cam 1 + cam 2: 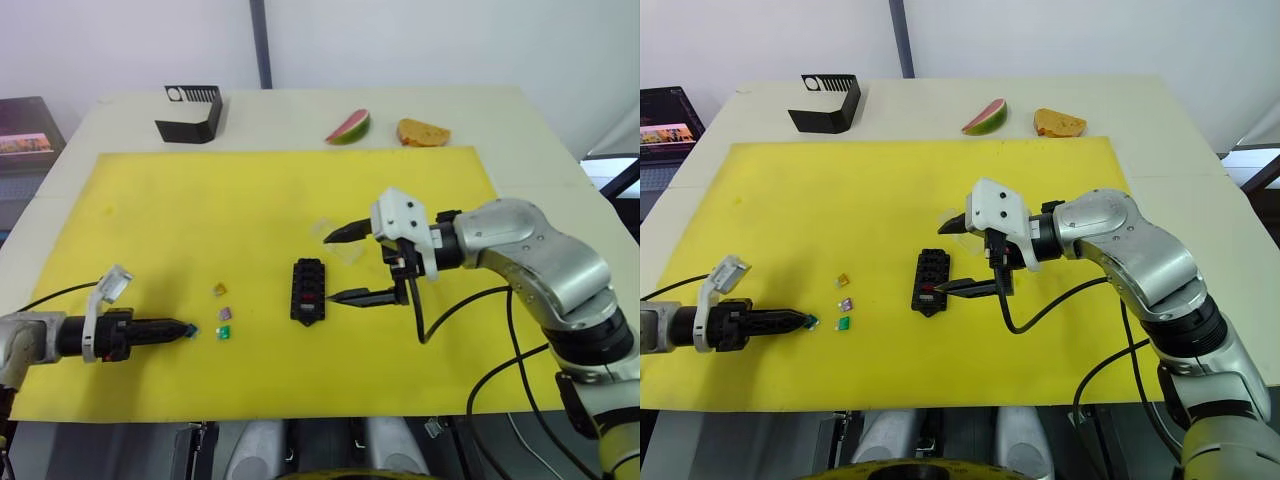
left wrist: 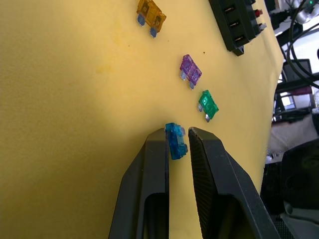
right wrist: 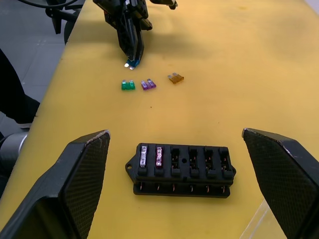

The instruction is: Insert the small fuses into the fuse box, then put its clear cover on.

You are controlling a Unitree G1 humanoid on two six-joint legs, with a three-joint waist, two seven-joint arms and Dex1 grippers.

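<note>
The left gripper (image 2: 178, 142) pinches a blue fuse (image 2: 175, 141) between its two black fingertips, right at the surface of the yellow mat (image 1: 150, 200); whether the chip is lifted clear cannot be told. Just beyond the tips lie three loose fuses: a green fuse (image 2: 208, 104), a purple fuse (image 2: 190, 70) and an orange fuse (image 2: 151, 14), in a short front-to-back line alongside the fuse box (image 1: 308, 290).

The right gripper (image 1: 340, 266) stands spread wide and holds nothing, one finger beside the box's near edge, the other raised over the clear cover (image 1: 340, 238), which lies flat on the mat just behind the box.

The job looks barely begun: the right wrist view shows two fuses seated at the tab end of the box (image 3: 182, 167), with the other slots appearing vacant. Four chips remain to be placed, then the cover.

The left arm reaches low and level from the mat's left edge. The right arm bends in from the right, wrist turned toward the box, apparently waiting.
</note>
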